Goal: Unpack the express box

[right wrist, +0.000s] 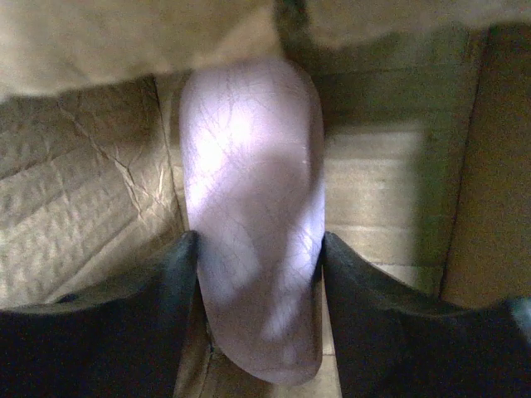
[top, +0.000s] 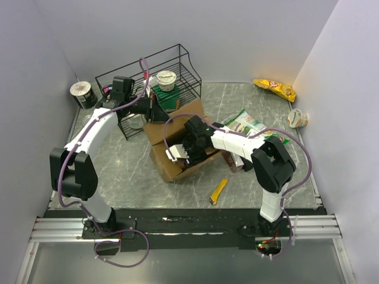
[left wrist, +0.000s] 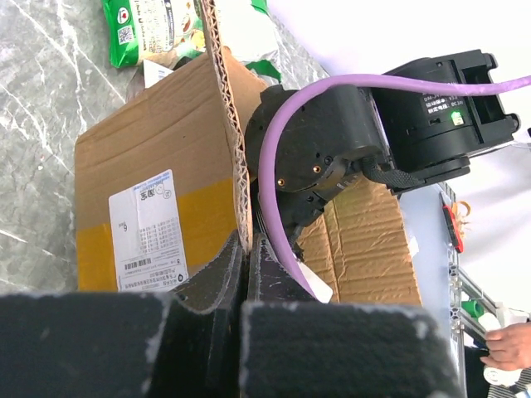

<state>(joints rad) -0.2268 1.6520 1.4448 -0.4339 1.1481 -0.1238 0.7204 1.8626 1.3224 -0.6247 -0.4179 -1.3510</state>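
The express box (top: 172, 155), a brown cardboard carton, lies open in the middle of the table. Its white label and yellow sticker (left wrist: 149, 224) show in the left wrist view. My left gripper (top: 155, 110) is shut on the edge of an upright flap (left wrist: 236, 166) at the box's far side; the jaws (left wrist: 243, 253) pinch the cardboard. My right gripper (top: 182, 151) reaches inside the box. In the right wrist view its fingers (right wrist: 178, 274) are closing on both sides of a pale lilac oblong item (right wrist: 253, 199) inside the box.
A black wire rack (top: 185, 66) with a lidded cup (top: 166, 80) stands behind the box. Another cup (top: 83, 93) is at the far left. A green snack packet (top: 246, 123), a yellow bag (top: 274, 89) and a cup (top: 297, 118) lie on the right. A yellow cutter (top: 219, 190) lies near the front.
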